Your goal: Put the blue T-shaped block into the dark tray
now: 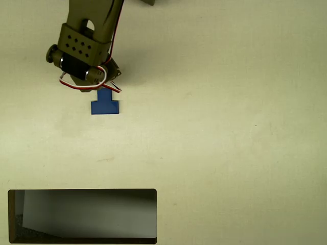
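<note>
One arm reaching down-frame, tool (103, 88) over blue T-shaped block (104, 103) stem

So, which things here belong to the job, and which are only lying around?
For the job:
- blue T-shaped block
- dark tray
- pincer, directly above the block's stem

Just lying about:
- nothing besides the bare table

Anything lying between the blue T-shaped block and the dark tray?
No. Overhead view: bare table between the blue T-shaped block and the dark tray.

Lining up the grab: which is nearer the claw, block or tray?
The blue T-shaped block, right below the claw; the dark tray sits far off at the bottom edge.
</note>
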`<move>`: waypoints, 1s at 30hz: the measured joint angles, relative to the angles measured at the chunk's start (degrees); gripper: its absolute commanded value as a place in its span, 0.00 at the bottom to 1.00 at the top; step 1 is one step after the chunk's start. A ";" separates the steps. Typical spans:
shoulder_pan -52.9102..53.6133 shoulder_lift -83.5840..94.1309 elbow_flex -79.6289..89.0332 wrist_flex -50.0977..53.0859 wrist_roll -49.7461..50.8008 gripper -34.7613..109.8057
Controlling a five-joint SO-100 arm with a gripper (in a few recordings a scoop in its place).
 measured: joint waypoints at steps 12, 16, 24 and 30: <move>-1.76 -14.06 -17.67 -3.16 6.33 0.24; -2.46 -19.69 -25.93 -3.08 9.32 0.24; -4.92 -31.29 -43.24 -2.02 15.03 0.24; -7.47 -38.41 -54.32 -1.76 19.42 0.24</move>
